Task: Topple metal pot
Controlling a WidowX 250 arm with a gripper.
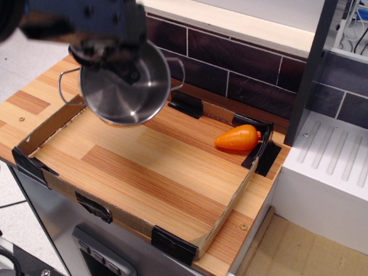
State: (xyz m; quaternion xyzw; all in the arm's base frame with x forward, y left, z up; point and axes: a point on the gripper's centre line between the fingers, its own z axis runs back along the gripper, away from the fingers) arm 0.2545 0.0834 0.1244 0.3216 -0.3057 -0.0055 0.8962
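There, in the upper left of the frame, the gripper (112, 54) held the metal pot (125, 86) by its rim, hanging just below it, clear of the tray (230, 215), mouth tipped toward the camera.

light: bright, even | blur: claw (109, 49) smeared | glare: metal pot (123, 86) interior | shadows: soft

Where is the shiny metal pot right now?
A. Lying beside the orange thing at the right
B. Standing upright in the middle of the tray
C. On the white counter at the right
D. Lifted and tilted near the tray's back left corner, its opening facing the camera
D: the metal pot hangs tilted under the dark hand, with its inside showing, far from the orange object.
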